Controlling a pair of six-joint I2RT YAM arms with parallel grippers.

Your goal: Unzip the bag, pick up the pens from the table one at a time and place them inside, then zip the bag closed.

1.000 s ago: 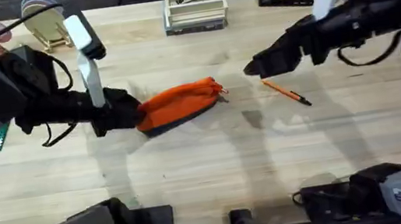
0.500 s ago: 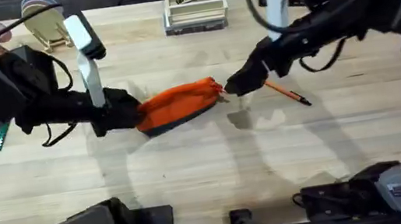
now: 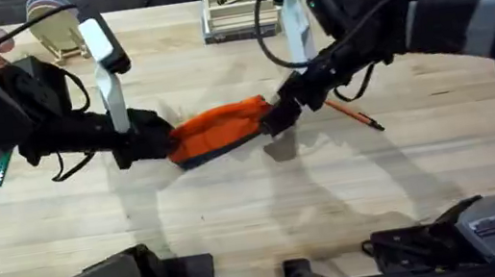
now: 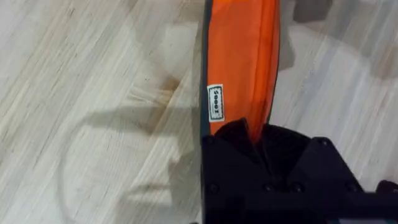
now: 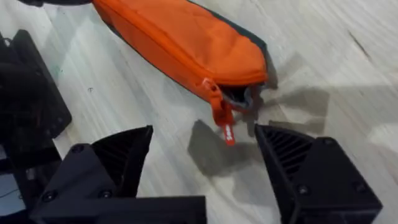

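The small elongated orange fabric bag (image 3: 219, 128) with its navy underside lies at the middle of the light wooden plank table (image 3: 268, 213). The left gripper (image 4: 255, 140) is clamped on the bag's nine-o'clock end, and the right gripper (image 5: 205, 171), jaws spread wide, hovers at its three-o'clock end, straddling the orange zipper pull tab (image 5: 225, 127). A thin orange pen (image 3: 353, 114) lies just beyond, toward three o'clock. The small, floppy tab could slip from the fingers as they close. A white sewn label (image 4: 214, 102) carries dark print I cannot make out.
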